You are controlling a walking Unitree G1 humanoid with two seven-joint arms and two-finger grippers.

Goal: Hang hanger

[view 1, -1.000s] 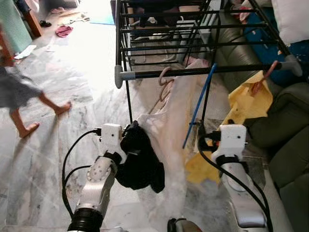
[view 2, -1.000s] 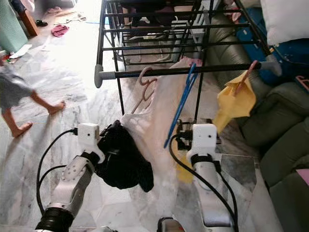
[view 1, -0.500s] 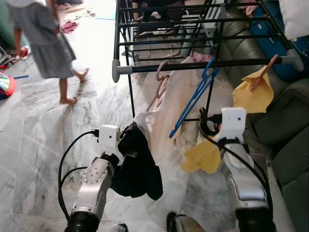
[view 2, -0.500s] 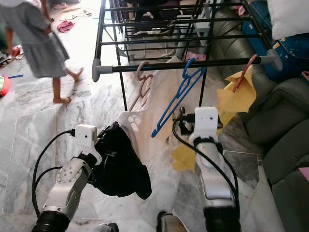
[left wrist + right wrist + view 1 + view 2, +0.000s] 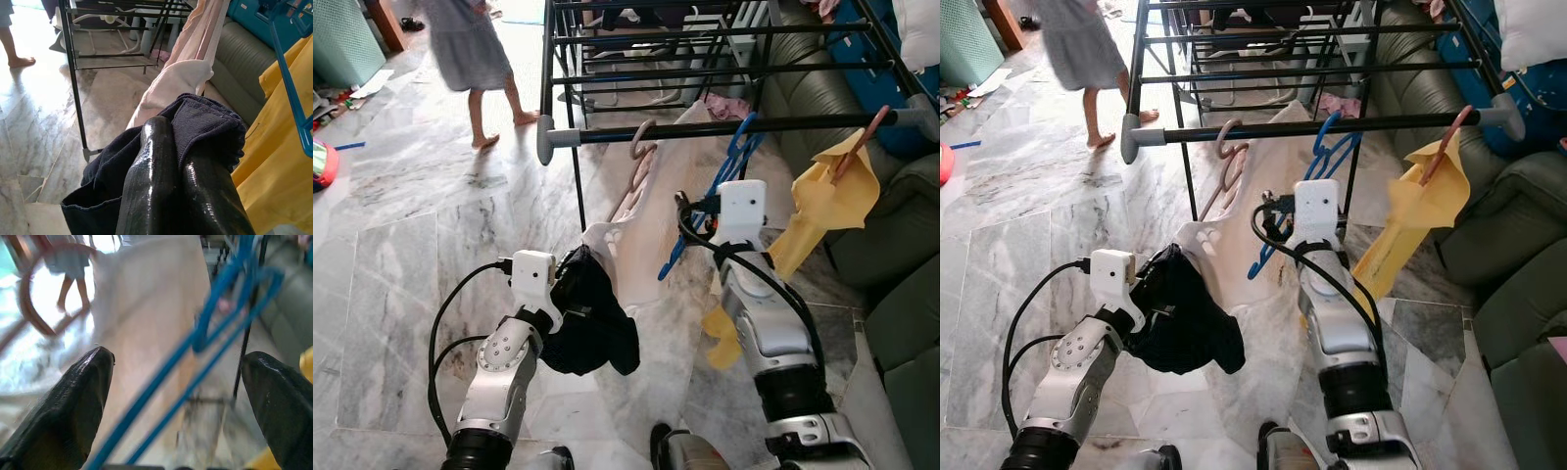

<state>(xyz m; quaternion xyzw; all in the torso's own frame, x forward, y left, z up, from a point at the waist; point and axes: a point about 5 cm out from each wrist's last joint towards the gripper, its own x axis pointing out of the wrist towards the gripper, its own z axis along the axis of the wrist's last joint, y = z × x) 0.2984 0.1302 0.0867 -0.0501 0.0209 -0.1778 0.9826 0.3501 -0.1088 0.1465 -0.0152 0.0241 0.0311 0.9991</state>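
Progress: the blue hanger [image 5: 720, 186] has its hook over the front rail [image 5: 724, 130] of the drying rack [image 5: 1234, 59], at about 1 o'clock from the robot, so the hanging looks done. What seems left is drawing the right arm clear.
Right gripper [image 5: 178, 391]: raised just below the rail, its fingers [image 5: 63, 406] spread wide apart with the hanger's blue bars running between them, not pinched.
Left gripper [image 5: 171, 186]: low at 11 o'clock, fingers together and clamped on a dark garment [image 5: 592, 318] that droops toward the marble floor [image 5: 391, 255].
Neighbours on the rail: a brown hanger [image 5: 1226, 157] carrying a pale pink cloth [image 5: 651, 225] at 9 o'clock of the blue one, and a yellow cloth [image 5: 827, 201] on its own hanger at 3 o'clock.
In the way: the pink cloth hangs just beside the blue hanger; my guess is that a careless pull-back could snag either.
Beyond: a person [image 5: 475, 49] walks past at 10 o'clock, well apart; a dark green sofa [image 5: 1508, 255] sits at 3 o'clock.
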